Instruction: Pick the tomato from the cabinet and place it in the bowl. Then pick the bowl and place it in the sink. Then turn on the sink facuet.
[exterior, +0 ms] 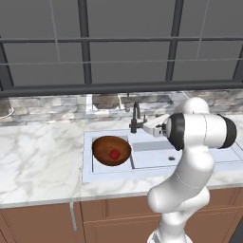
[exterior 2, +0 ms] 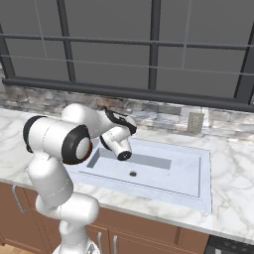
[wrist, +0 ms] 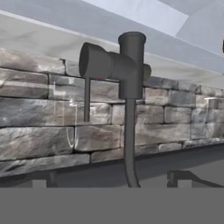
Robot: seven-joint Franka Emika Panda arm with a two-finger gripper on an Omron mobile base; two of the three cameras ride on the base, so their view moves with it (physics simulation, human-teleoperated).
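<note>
Nearest the jaws: sink facuet [wrist: 130,65], dark and slim, seen upside down in the hand view, its base block and stubby side lever directly ahead, thin spout running away toward the bottom of that view. Behind it, grey stone backsplash [wrist: 39,113], with open air on both sides of the spout. Gripper [exterior: 148,126] level with the faucet in the left base view and just beside its right side, hand pointing at it; whether touching cannot be told. Jaws open: fingertips wide apart at the lower left and lower right of the hand view, blocked by the wrist in the right base view, too small in the left base view. Nothing visibly held.

Below the jaws: sink [exterior: 156,163], pale bluish-white, larger basin bare down to its drain hole, rim free on the near side. Drain and full length of that basin clearest in the right base view, where the arm hides the smaller basin.

Left of the jaws and lower, in the left base view: bowl [exterior: 111,150], reddish-brown wood, sitting in the smaller basin, tomato [exterior: 115,154] resting inside it.

Around the sink: marble counter [exterior: 38,161], broad and level. Farthest back: dark-framed window [exterior: 85,42] above the stone wall.
</note>
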